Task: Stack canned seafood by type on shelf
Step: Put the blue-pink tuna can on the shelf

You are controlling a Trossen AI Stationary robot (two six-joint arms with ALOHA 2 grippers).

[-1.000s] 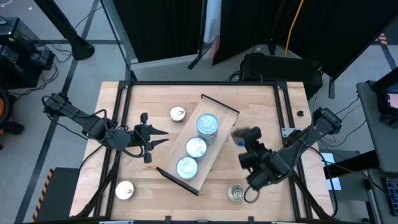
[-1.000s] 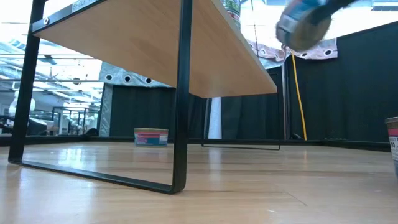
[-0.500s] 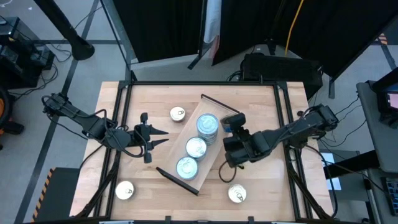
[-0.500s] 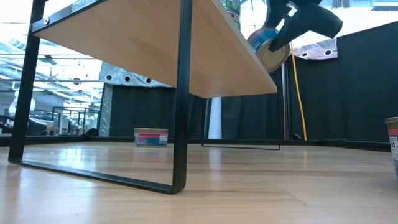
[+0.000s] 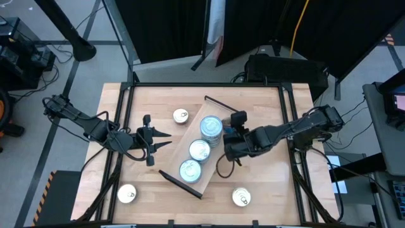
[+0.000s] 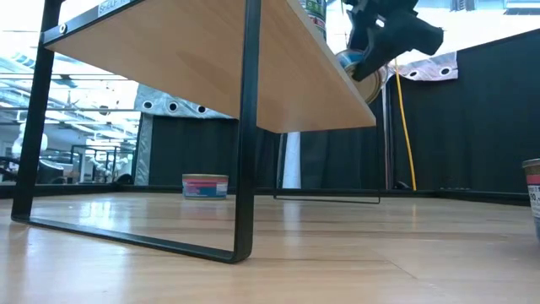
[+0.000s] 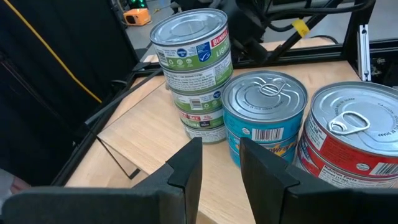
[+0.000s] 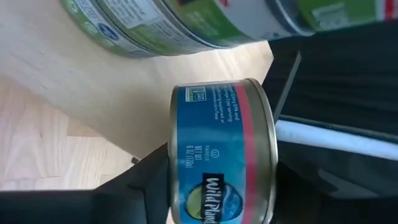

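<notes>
- While left gripper [image 5: 163,140] waits w/ fingers slightly apart, holding nothing, left of shelf [image 5: 218,151], right gripper [image 5: 229,147] clamps a blue tin [image 8: 224,151] at shelf's right edge.
- Three tin stacks [image 5: 199,149] stand on shelf.
- Loose tins [image 5: 181,116] lie on table [image 5: 259,107].

Your right gripper [image 5: 229,144] reaches in from the table's right edge toward its middle, wrist tipped sideways, fingers clamped on a blue tin [image 8: 224,152]. Your left gripper [image 5: 166,139] waits near the left edge, fingers slightly parted, holding nothing.
</notes>
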